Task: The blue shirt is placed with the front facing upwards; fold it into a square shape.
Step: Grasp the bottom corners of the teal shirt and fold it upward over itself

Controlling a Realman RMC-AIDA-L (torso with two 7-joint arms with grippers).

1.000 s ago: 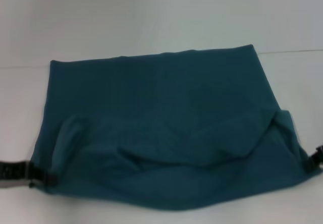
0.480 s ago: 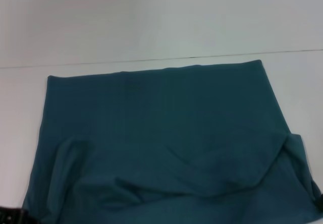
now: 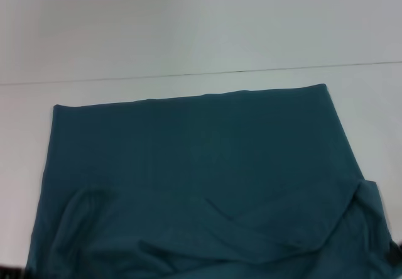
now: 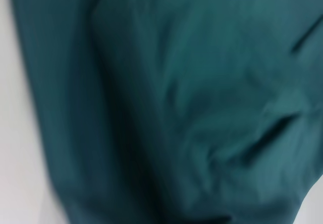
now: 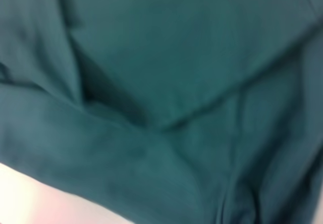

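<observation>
A plain white table (image 3: 188, 34) fills the background, crossed by one thin dark seam (image 3: 239, 71).

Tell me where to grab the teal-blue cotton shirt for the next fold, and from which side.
Probably the two far corners of the teal-blue cotton shirt: its far edge lies straight and flat on the white table, with bare surface beyond it, so each arm could come in from its own outer side. The near part is rumpled and layered, making a clean pinch there less certain.
</observation>
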